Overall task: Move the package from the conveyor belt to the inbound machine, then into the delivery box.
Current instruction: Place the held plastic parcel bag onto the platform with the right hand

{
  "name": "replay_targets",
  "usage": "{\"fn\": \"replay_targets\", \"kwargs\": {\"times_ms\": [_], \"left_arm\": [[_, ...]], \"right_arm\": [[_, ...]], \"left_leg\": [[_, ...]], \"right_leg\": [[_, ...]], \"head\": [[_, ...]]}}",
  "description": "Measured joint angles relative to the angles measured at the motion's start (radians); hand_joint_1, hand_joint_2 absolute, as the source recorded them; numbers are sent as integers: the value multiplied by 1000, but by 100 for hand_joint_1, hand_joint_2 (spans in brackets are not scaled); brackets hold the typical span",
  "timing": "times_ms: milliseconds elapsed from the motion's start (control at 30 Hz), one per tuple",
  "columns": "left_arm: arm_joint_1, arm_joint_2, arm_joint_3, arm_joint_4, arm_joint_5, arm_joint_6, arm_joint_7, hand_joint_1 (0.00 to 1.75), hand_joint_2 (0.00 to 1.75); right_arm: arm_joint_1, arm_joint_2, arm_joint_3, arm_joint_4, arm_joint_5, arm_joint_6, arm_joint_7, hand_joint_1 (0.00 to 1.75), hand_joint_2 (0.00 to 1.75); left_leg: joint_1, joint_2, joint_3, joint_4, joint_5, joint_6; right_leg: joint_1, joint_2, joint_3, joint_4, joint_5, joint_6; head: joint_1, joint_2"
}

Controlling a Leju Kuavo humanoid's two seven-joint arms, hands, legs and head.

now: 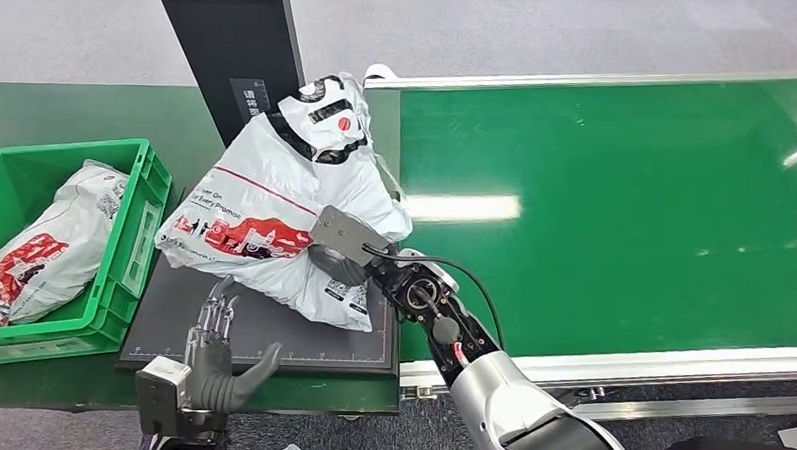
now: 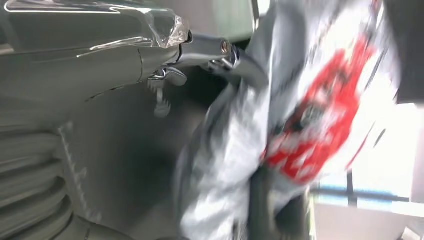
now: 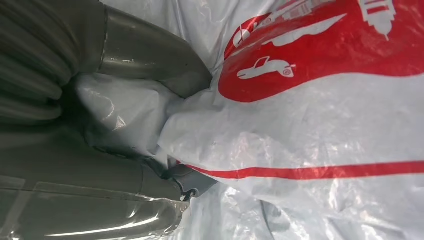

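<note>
Green conveyor belt [image 1: 615,213] runs off to the robot's right; beside it the inbound machine: dark scan platform [image 1: 261,330] with a black upright column [image 1: 231,49] behind. Green delivery box [image 1: 123,265] sits just left of the platform and has one bagged parcel [image 1: 43,248] in it. The package [image 1: 275,201], a white poly mailer with red print and black markings at its far end, is over the platform, lower edge on or just above the plate, far end leaning toward the column; cannot tell if it's fully resting. Looks soft and light, no stiffness: film is creased and bunched, so it will likely sag and swing from any hold, and the glossy plastic is probably slippery. Nothing suggests fragile. Best hold is a gathered fold of film near an edge or corner, not the flat printed face. Right hand [image 1: 348,258] is clenched on such a fold at the package's near-right side; right wrist view shows thumb [image 3: 150,55] and fingers [image 3: 192,182] pinching bunched plastic. Left hand [image 1: 215,354] is empty, fingers spread, at the platform's near edge, just short of the package.
</note>
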Motion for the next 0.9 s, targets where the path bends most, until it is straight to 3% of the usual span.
{"fn": "replay_targets", "kwargs": {"times_ms": [100, 133, 233, 267, 300, 533, 767, 900], "left_arm": [[10, 3, 6, -32, -11, 60, 1, 0, 175], [13, 4, 7, -40, -14, 74, 1, 0, 175], [18, 6, 10, -55, -18, 108, 3, 0, 175], [18, 6, 12, -57, -19, 119, 3, 0, 175], [18, 7, 14, -59, -21, 132, 3, 0, 175], [11, 5, 30, -67, -31, 255, 0, 0, 175], [25, 2, 53, -97, -10, 433, -56, 0, 175], [37, -2, 71, -126, 15, 537, -93, 0, 175]], "right_arm": [[1, -1, 24, 6, -20, 32, 14, 175, 175], [1, -1, 32, 8, -26, 43, 19, 154, 175], [5, 0, 56, 12, -41, 72, 27, 30, 175], [7, 0, 64, 13, -45, 79, 28, 7, 175], [9, 0, 72, 14, -49, 83, 28, 0, 175], [17, 3, 115, 13, -98, 52, -18, 0, 175], [50, -10, 131, -52, -212, -126, -165, 0, 175], [92, -27, 149, -123, -266, -160, -196, 0, 175]], "left_leg": [[0, 0, 0, 0, 0, 0], [0, 0, 0, 0, 0, 0], [0, 0, 0, 0, 0, 0], [0, 0, 0, 0, 0, 0], [0, 0, 0, 0, 0, 0], [0, 0, 0, 0, 0, 0], [0, 0, 0, 0, 0, 0], [0, 0, 0, 0, 0, 0]], "right_leg": [[0, 0, 0, 0, 0, 0], [0, 0, 0, 0, 0, 0], [0, 0, 0, 0, 0, 0], [0, 0, 0, 0, 0, 0], [0, 0, 0, 0, 0, 0], [0, 0, 0, 0, 0, 0], [0, 0, 0, 0, 0, 0], [0, 0, 0, 0, 0, 0]], "head": [[0, 0], [0, 0], [0, 0], [0, 0], [0, 0], [0, 0], [0, 0], [0, 0]]}}
